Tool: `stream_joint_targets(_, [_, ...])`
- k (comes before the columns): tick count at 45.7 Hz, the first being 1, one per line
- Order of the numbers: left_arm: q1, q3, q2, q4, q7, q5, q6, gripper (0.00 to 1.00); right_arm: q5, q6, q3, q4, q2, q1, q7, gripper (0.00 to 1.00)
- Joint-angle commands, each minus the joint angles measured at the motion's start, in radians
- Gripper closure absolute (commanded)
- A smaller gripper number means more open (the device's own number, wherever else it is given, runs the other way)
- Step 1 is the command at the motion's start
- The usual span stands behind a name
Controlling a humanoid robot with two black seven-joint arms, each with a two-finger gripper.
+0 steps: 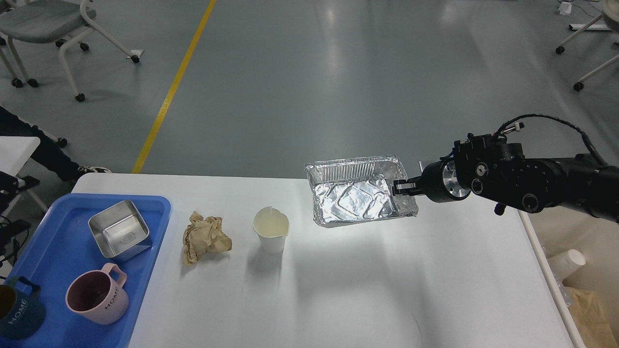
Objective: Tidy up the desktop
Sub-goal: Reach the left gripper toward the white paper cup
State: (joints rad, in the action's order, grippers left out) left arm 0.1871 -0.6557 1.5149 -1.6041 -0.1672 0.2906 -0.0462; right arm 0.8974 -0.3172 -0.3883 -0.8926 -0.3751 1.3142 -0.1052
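The white desktop (pixel 367 290) fills the lower half of the head view. My right gripper (pixel 402 186) comes in from the right and is shut on the right rim of a crumpled foil tray (pixel 358 195), holding it tilted above the table's far edge. A white paper cup (pixel 271 234) stands upright left of the foil tray. A crumpled brown paper ball (pixel 205 239) lies left of the cup. My left gripper is partly in view at the left edge.
A blue plastic tray (pixel 53 261) at the front left holds a square steel container (pixel 118 236), a pink mug (pixel 96 296) and a dark blue mug (pixel 17 314). A beige bin (pixel 585 295) with a paper cup stands beside the table's right edge.
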Motion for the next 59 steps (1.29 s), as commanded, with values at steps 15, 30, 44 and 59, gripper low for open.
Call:
stream_joint_targets(15, [0.075,-0.012,-0.012,-0.051,-0.011,0.320,0.028,0.03,-0.023,0.003,-0.001,-0.006,-0.004,0.011,0.002,1.00])
stream_joint_targets(30, [0.098,-0.004,-0.028,-0.057,-0.046,0.429,0.020,0.04,-0.028,0.003,-0.003,-0.006,0.001,0.023,0.004,1.00])
stream_joint_targets(44, [0.112,-0.001,-0.177,-0.051,-0.005,0.486,0.006,0.04,-0.031,0.012,-0.027,-0.012,0.001,0.031,0.009,1.00])
stream_joint_targets(59, [0.336,0.115,-0.419,0.144,0.003,0.605,-0.156,0.04,-0.057,0.017,-0.032,-0.012,0.022,0.037,0.009,1.00])
